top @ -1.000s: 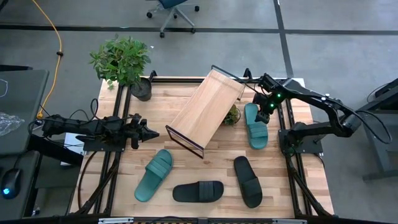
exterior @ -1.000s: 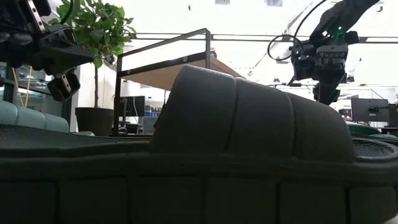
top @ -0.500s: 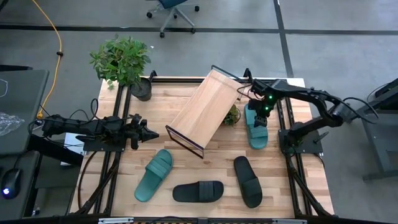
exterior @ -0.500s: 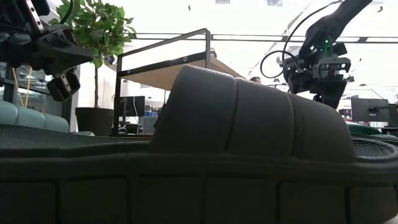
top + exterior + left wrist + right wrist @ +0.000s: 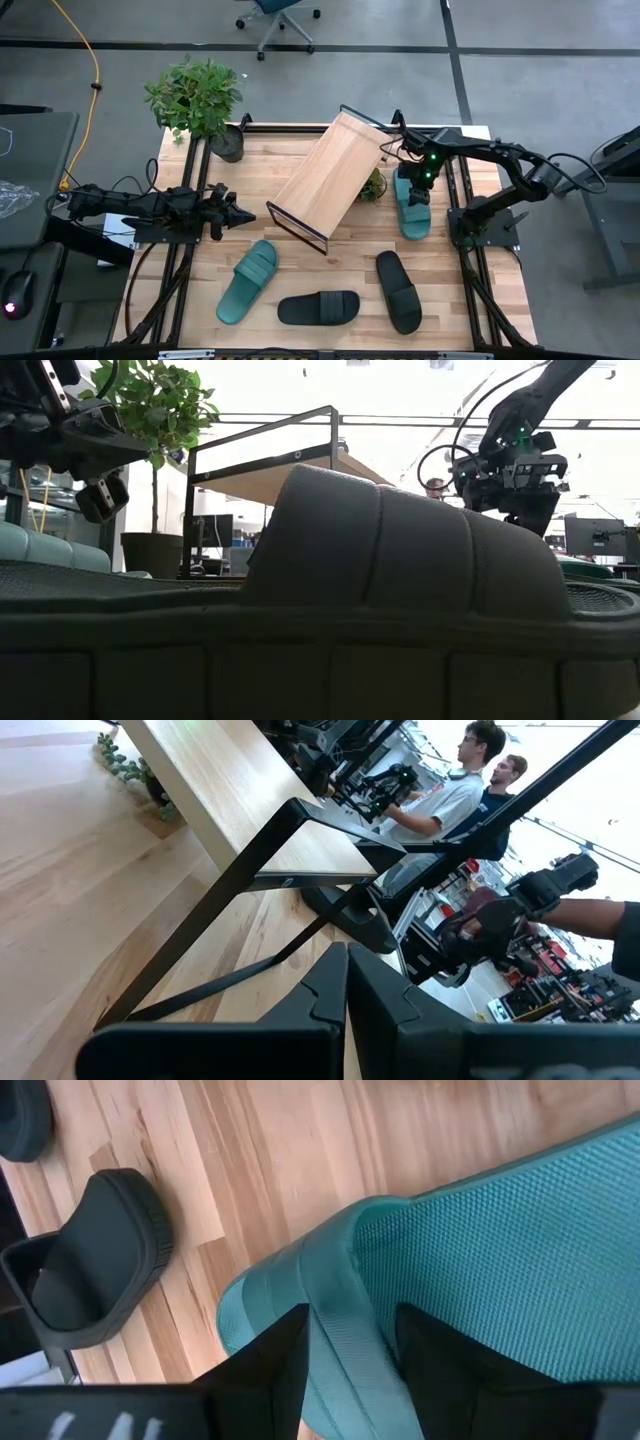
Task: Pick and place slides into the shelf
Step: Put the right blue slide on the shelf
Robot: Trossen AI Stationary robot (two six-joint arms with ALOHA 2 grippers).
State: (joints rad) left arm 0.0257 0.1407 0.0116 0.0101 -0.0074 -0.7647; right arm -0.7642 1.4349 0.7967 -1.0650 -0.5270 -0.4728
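Observation:
The shelf, a light board on a black frame, stands slanted mid-table. One teal slide lies flat to its right. My right gripper hangs over it, open, its fingers on either side of the strap's edge. A second teal slide and two black slides lie along the near edge. One black slide fills the low view. My left gripper waits left of the shelf, shut, off the table. My right gripper comes at the teal slide from above, pointing down. One finger is outside the strap and the other over the footbed beside the strap's edge. Whether either finger touches it, I cannot tell. The slide lies flat on the table.
A potted plant stands at the far left corner. A small succulent sits between the shelf and the teal slide. People show in the room beyond the table. Bare wood lies left of the shelf, around my left gripper.
My right gripper has moved toward the table's near edge and down, onto the teal slide's strap, mostly in the first half second. The slide has stayed where it was.

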